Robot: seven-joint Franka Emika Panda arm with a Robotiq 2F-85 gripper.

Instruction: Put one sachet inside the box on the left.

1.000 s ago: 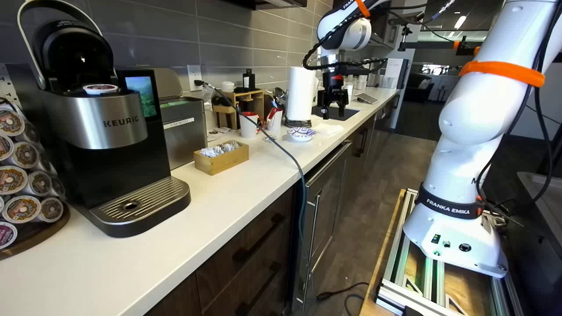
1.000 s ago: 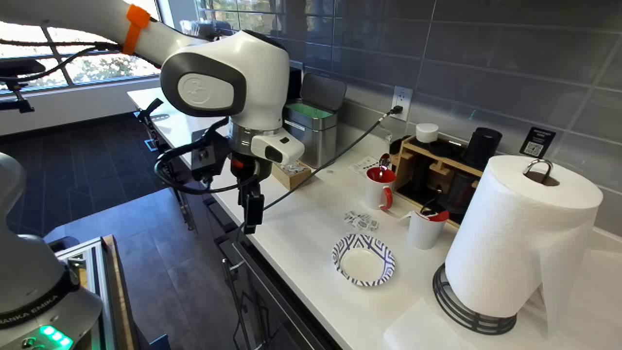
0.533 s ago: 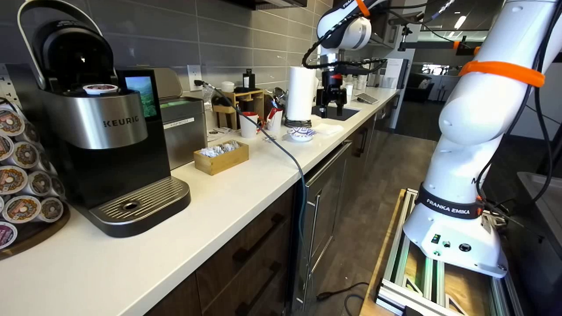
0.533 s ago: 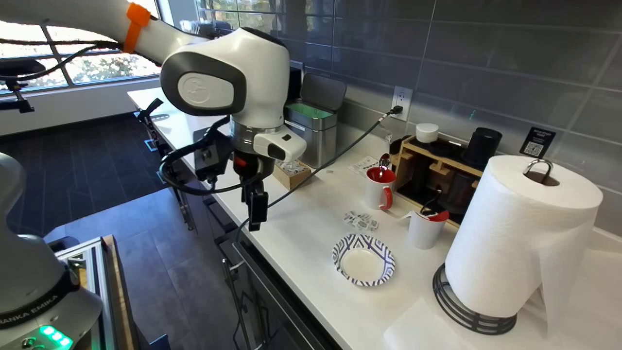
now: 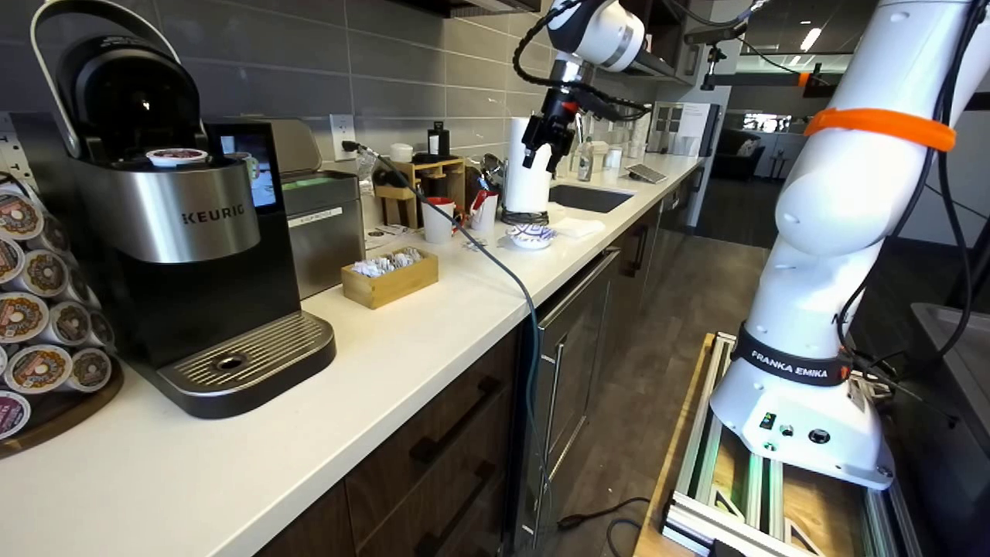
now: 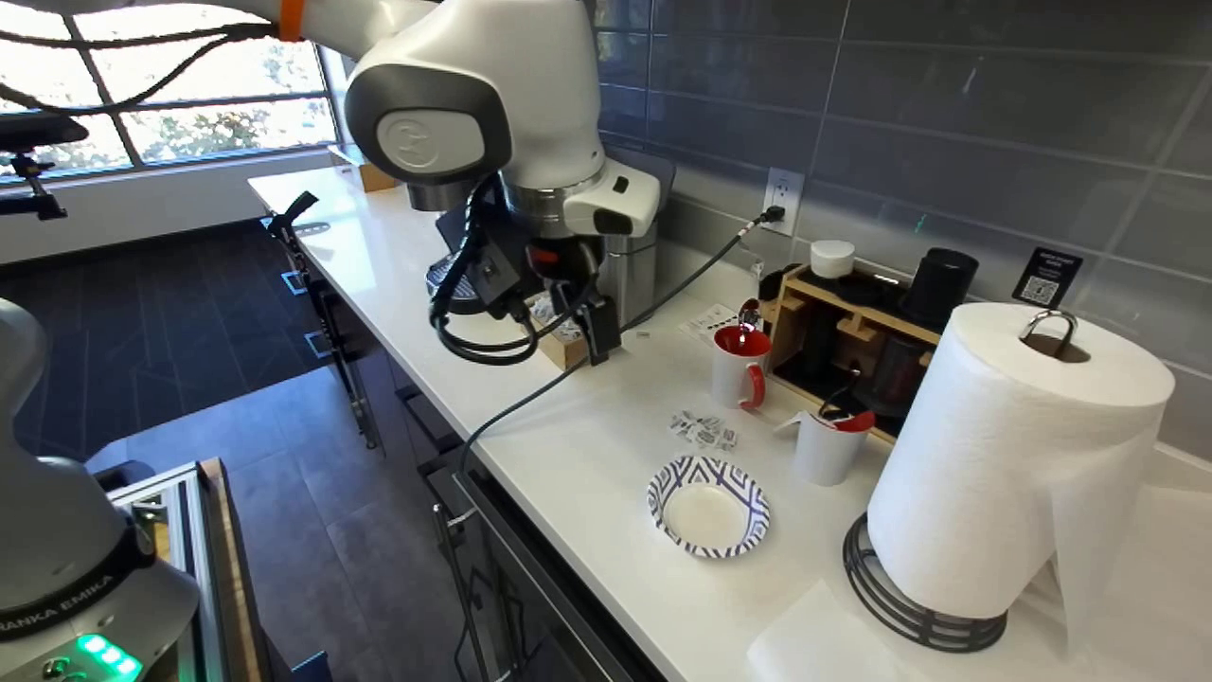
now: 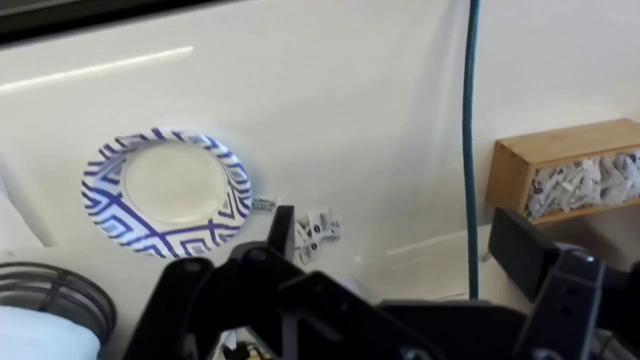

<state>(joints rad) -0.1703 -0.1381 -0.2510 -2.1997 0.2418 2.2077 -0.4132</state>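
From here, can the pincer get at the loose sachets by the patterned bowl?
Likely yes: the pincer is open, and no other object covers the loose sachets. In the wrist view they appear toward one side of its gap, so it probably must shift first, keeping clear of the bowl and cable.

In the wrist view the box [image 7: 570, 142] and the roll [image 7: 42, 332] are cut off and the spread jaws cover some loose sachets [image 7: 322, 225] whose print is too blurred to read, while in an exterior view the arm [image 6: 549, 95] partly hides the bin [image 6: 636, 270] by the wall edge of the tabletop [image 6: 587, 464].
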